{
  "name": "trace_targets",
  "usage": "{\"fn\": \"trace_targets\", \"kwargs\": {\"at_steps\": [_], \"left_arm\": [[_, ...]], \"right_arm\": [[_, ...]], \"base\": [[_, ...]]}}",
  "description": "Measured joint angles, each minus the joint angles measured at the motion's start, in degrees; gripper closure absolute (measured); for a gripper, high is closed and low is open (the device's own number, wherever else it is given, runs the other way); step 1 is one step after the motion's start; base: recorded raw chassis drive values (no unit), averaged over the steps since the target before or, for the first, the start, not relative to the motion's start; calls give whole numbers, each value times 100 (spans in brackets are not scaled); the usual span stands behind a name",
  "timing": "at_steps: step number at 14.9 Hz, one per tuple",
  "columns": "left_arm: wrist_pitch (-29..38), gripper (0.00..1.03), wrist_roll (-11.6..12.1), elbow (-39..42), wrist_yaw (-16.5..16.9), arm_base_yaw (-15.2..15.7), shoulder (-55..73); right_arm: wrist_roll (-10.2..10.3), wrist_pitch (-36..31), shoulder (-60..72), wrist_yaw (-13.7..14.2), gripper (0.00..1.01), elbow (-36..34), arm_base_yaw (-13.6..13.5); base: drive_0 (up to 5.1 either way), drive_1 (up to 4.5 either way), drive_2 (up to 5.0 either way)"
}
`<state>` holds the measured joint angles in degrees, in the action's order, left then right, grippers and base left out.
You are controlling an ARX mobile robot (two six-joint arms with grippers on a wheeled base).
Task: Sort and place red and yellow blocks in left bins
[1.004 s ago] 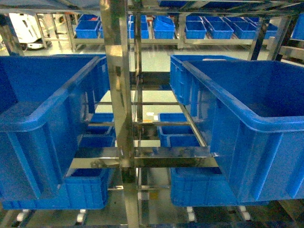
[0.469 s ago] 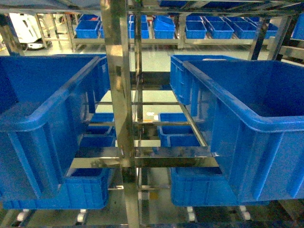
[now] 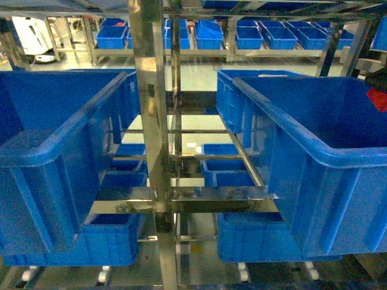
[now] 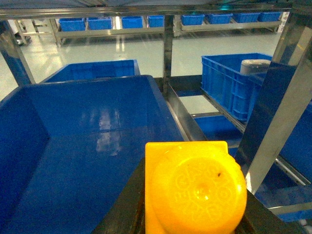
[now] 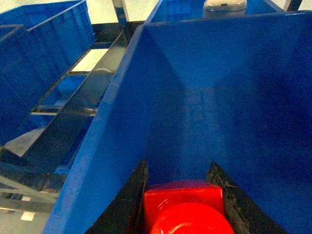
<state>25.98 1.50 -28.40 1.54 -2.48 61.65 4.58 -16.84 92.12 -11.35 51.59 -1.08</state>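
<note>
My left gripper (image 4: pixel 192 197) is shut on a yellow block (image 4: pixel 195 187), round stud facing the camera, held above the inside of a large left bin (image 4: pixel 73 146). That bin's rim (image 3: pixel 42 154) fills the left of the head view, where the left gripper does not show. My right gripper (image 5: pixel 178 174) is shut on a red block (image 5: pixel 187 204) over the inside of the right blue crate (image 5: pixel 209 97). In the head view only a sliver of the red block (image 3: pixel 379 100) and the dark right gripper (image 3: pixel 370 80) shows at the right edge, over that right crate (image 3: pixel 314 151).
A steel rack post (image 3: pixel 148 109) stands between the two big crates, with cross rails (image 3: pixel 181 202) and lower blue crates (image 3: pixel 230 175) behind. Small blue trays (image 3: pixel 208 36) line a far shelf. A pale round object (image 4: pixel 254 66) sits in a crate to the right.
In the head view the red block and a dark part of the right gripper have come into sight at the right edge, above the right crate. Nothing else has moved.
</note>
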Motion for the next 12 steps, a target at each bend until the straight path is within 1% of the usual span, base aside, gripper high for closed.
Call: {"fn": "trace_targets", "kwargs": {"at_steps": [1, 3, 5, 7, 8, 9, 11, 12], "left_arm": [[-2, 76, 0, 0, 0, 0, 0], [0, 76, 0, 0, -2, 0, 0], [0, 76, 0, 0, -2, 0, 0], [0, 76, 0, 0, -2, 0, 0], [0, 76, 0, 0, -2, 0, 0], [-2, 76, 0, 0, -2, 0, 0], [0, 76, 0, 0, -2, 0, 0], [-2, 76, 0, 0, -2, 0, 0]], "right_arm": [[-70, 22, 249, 52, 72, 275, 0], [-243, 212, 750, 72, 72, 828, 4], [-428, 481, 1222, 109, 72, 1263, 85], [-669, 638, 1735, 245, 72, 1766, 245], [-835, 824, 2186, 433, 72, 2262, 273], [-940, 984, 2511, 529, 72, 2645, 302], [-1001, 1318, 2889, 592, 72, 3104, 304], [-1019, 1587, 3220, 756, 72, 3532, 297]], "base": [[0, 0, 0], [0, 0, 0], [0, 0, 0], [0, 0, 0], [0, 0, 0], [0, 0, 0], [0, 0, 0], [0, 0, 0]]}}
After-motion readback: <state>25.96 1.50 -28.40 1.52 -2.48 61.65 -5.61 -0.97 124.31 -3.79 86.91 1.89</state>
